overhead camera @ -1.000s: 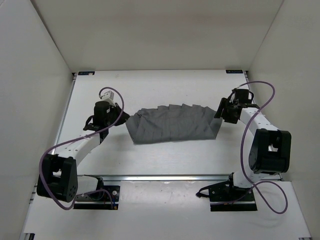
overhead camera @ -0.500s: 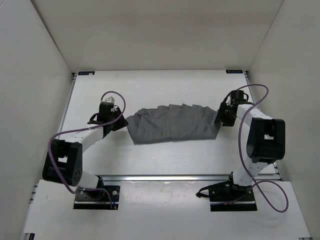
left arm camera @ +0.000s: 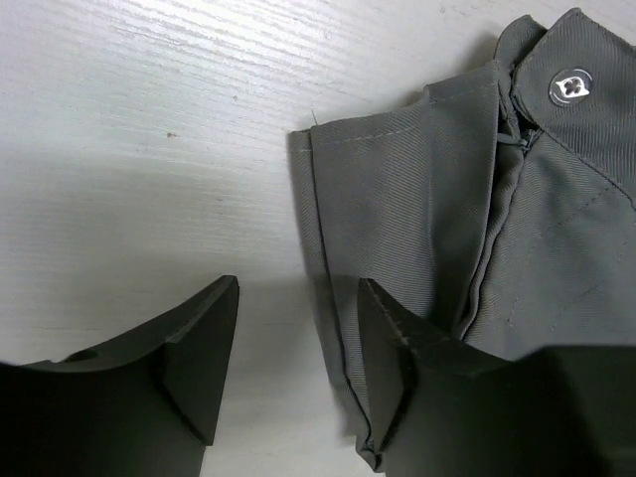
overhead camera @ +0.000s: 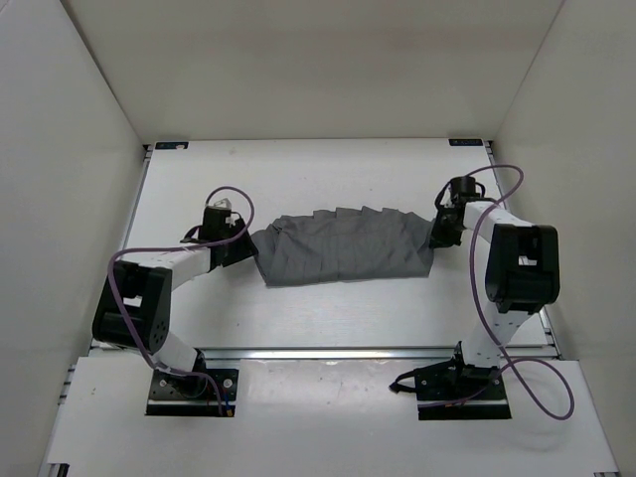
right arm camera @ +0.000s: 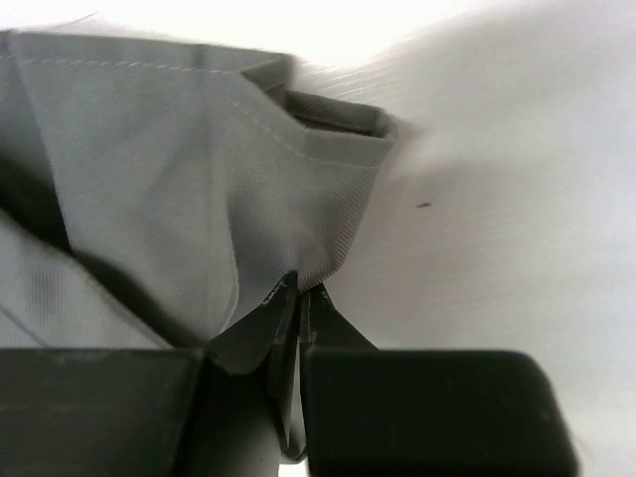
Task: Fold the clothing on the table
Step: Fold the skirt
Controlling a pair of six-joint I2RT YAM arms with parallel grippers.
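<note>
The right fingers [right arm camera: 333, 333] were clenched on a corner fold of a dark grey garment [right arm camera: 149, 179], with a pinch of cloth caught between their tips. The left fingers [left arm camera: 199, 363] stood apart, released and holding nothing. One was over the bare white worktop [left arm camera: 149, 119] and the other over the garment's stitched edge, which ran up through the gap between them. Near that end of the garment, a round metal button [left arm camera: 570, 86] sat beside a seam. Seen from above, the garment lay spread and wrinkled across the middle of the worktop, wider than it was deep, its far edge bunched into a row of small folds. The left fingers were at its left end and the right fingers at its right end, both low to the surface. The left arm [overhead camera: 174, 263] and right arm [overhead camera: 497, 224], white and black, reached in from their bases at the near edge. A purple cable [overhead camera: 229, 190] looped off each. Plain white walls [overhead camera: 298, 70] enclosed the worktop on three sides.
</note>
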